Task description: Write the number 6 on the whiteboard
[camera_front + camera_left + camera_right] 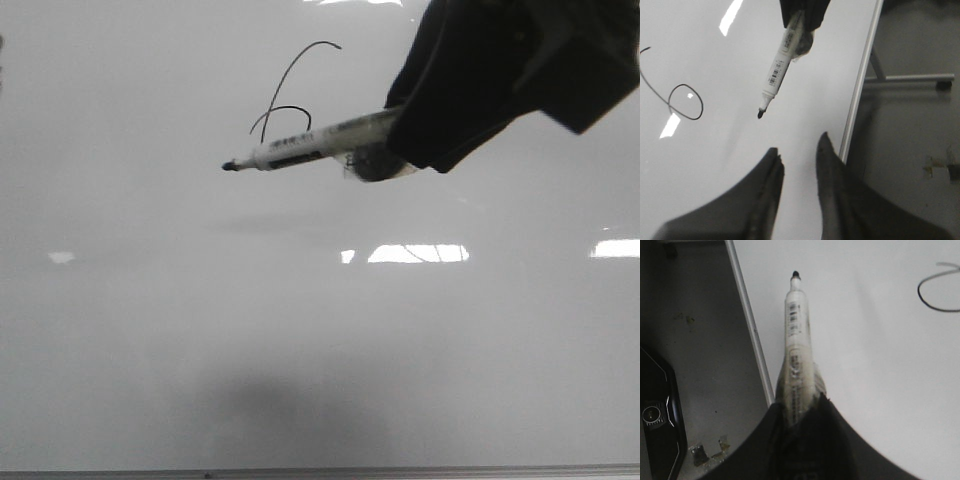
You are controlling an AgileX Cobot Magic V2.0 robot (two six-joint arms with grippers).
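Between the fingers of your right gripper [797, 410] sits a white marker [796, 335], clamped, its black tip lifted off the whiteboard [320, 350]. Just beside that tip lies the number 6 [677, 95]. Your left gripper [797, 160] hangs apart, jaws parted, holding nothing.

Dim, greyish pictures; white glare patches on the glossy whiteboard [320, 350], soft shadows.

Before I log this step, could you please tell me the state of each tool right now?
Left tool: open, holding nothing.
Right tool: closed on the marker, tip off the whiteboard.
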